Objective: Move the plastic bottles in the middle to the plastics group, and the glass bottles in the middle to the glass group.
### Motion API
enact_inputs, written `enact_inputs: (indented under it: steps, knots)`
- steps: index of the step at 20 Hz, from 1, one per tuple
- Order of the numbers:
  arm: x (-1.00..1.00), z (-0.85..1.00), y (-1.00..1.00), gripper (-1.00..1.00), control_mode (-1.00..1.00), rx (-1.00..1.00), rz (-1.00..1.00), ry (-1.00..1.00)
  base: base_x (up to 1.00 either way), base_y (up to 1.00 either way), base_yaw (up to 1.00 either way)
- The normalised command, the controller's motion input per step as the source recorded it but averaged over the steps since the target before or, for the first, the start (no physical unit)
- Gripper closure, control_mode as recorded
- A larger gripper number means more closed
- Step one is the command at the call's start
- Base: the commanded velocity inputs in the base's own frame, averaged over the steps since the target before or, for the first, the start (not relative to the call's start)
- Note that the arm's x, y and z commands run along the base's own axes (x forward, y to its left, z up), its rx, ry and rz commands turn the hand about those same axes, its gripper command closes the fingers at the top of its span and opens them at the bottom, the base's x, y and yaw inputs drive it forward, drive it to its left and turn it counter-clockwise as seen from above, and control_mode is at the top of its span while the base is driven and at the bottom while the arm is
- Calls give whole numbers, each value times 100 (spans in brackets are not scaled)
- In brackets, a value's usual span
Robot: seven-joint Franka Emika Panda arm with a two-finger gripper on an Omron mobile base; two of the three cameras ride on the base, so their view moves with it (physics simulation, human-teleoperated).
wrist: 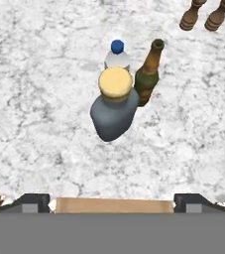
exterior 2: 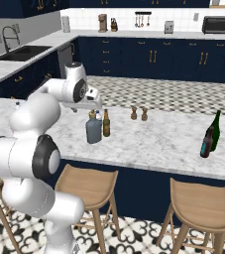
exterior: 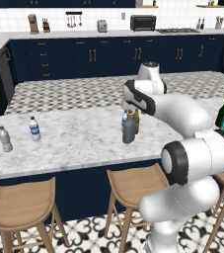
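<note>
My gripper [wrist: 111, 201] hangs open short of the middle cluster on the marble counter, its fingertips [wrist: 34, 201] spread wide with nothing between them. Ahead of it stands the squat grey-blue glass bottle [wrist: 113, 111] with a tan cap. Behind that are the slim olive-brown glass bottle [wrist: 148, 77] and a small clear plastic bottle [wrist: 117, 55] with a blue cap. The right base view shows the hand [exterior 2: 95, 108] high on the near side of the grey-blue bottle [exterior 2: 93, 130]. The plastics group, a blue-labelled bottle [exterior: 34, 129] and a plain greyish one [exterior: 5, 139], stands far left. The glass group, a green wine bottle [exterior 2: 215, 130] and a shorter dark bottle [exterior 2: 206, 142], stands far right.
Two tiny brown shakers [exterior 2: 134, 113] [exterior 2: 144, 114] stand behind and to the right of the cluster. Wooden stools [exterior 2: 89, 183] [exterior 2: 203, 203] line the counter's near edge. Bare marble [exterior 2: 158, 136] lies between the cluster and the glass group.
</note>
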Motion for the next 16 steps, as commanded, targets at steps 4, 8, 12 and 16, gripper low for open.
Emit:
enact_inputs:
  steps: [4,8,12,16]
  knots:
    - [30,-34,0,-100,-100,1,0,-6,0,0,0]
    - [44,-8,0,-100,-100,0,0,-4,0,0,0]
    - [41,0,0,-100,-100,0,0,0,0,0,0]
    - [23,-2,0,-100,-100,0,0,0,0,0,0]
